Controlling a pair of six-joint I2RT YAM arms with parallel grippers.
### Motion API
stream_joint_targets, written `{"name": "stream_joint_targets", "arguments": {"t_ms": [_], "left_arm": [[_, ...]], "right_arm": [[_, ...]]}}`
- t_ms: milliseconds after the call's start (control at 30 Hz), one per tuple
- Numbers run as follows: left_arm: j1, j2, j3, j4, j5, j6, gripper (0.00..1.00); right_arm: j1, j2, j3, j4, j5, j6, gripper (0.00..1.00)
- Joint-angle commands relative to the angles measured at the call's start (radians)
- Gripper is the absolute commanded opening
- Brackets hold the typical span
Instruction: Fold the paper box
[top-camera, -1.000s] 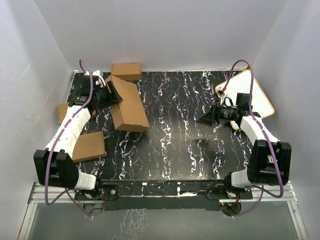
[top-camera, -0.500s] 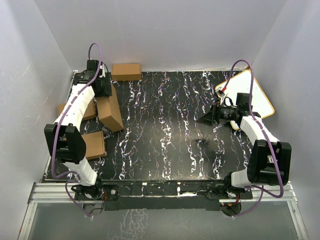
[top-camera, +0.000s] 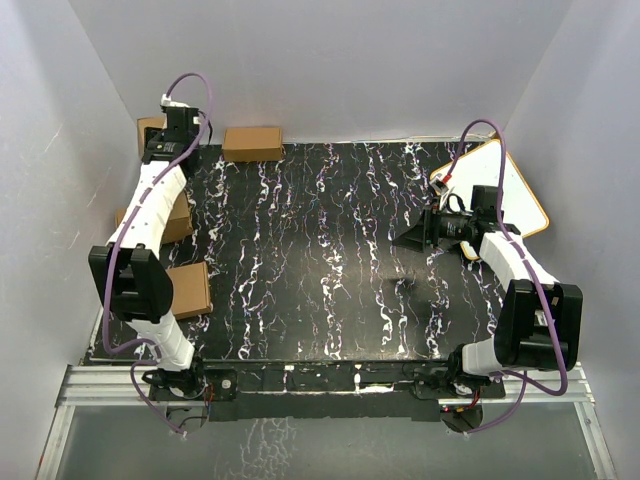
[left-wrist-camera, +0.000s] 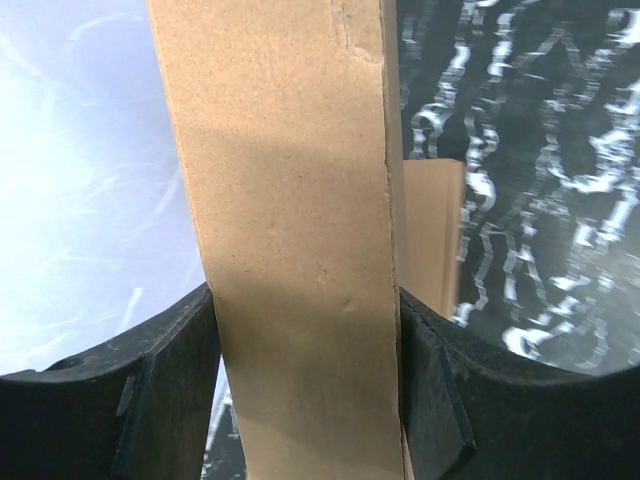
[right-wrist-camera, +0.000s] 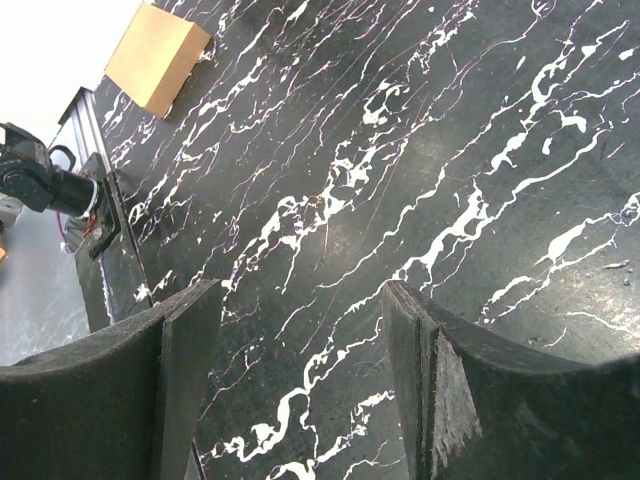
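At the table's (top-camera: 330, 250) 11 o'clock corner: found the paper box (left-wrist-camera: 300, 250) pinched in the left gripper (top-camera: 163, 138), a pad flat against each face, jaws held part-way apart by the cardboard between them. Noted long axis running straight out from the claw, toward 12 o'clock in the wrist view and past the top of frame. Reads as already folded, with flat sides and one crisp long edge; judge set-down the likely step in hand.

Found the right gripper (top-camera: 404, 240) near 2 o'clock, well apart from the box, gaping wide on nothing, pointing toward 9 o'clock over bare tabletop. Nearer arm by far: the left, already on it.

From overhead, only a brown sliver at the claw's 9 o'clock side, the wrist hiding the rest. From the left wrist, the broad face up close, plus another brown box (left-wrist-camera: 435, 235) lying beyond at 3 o'clock. Cannot tell from either view whether the box's far end touches anything.

Also logged: small box (top-camera: 252, 143) at 12 o'clock, white board (top-camera: 518, 182) at 2 o'clock.
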Motion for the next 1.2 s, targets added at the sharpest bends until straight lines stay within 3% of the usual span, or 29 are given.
{"name": "stream_joint_targets", "arguments": {"t_ms": [0,167,400,467,600,733,767,1000,1167], "left_arm": [[0.004,-0.029,-0.071,0.177,-0.275,0.162,0.2],[0.004,0.005,-0.123,0.346,-0.376,0.328,0.22],[0.004,0.072,-0.239,0.619,-0.474,0.533,0.33],[0.004,0.088,-0.223,0.555,-0.443,0.482,0.36],[-0.003,0.128,-0.186,0.426,-0.38,0.362,0.55],[-0.017,0.141,-0.163,0.305,-0.318,0.252,0.94],[-0.019,0.141,-0.154,0.271,-0.3,0.218,0.97],[-0.048,0.115,-0.088,0.062,-0.149,0.049,0.97],[-0.064,0.048,-0.111,-0.011,0.035,0.015,0.97]], "right_arm": [[0.005,-0.003,0.005,0.055,-0.03,-0.009,0.69],[0.008,0.004,0.002,0.06,-0.03,-0.005,0.69],[0.012,0.014,0.0,0.06,-0.027,-0.005,0.69],[0.016,0.017,0.001,0.06,-0.026,-0.005,0.69],[0.019,0.021,0.003,0.057,-0.021,-0.006,0.69],[0.02,0.023,0.005,0.052,-0.021,-0.009,0.69],[0.02,0.024,0.005,0.051,-0.02,-0.009,0.7],[0.022,0.027,0.011,0.046,-0.021,-0.012,0.69],[0.02,0.036,0.014,0.033,0.0,-0.032,0.7]]}}
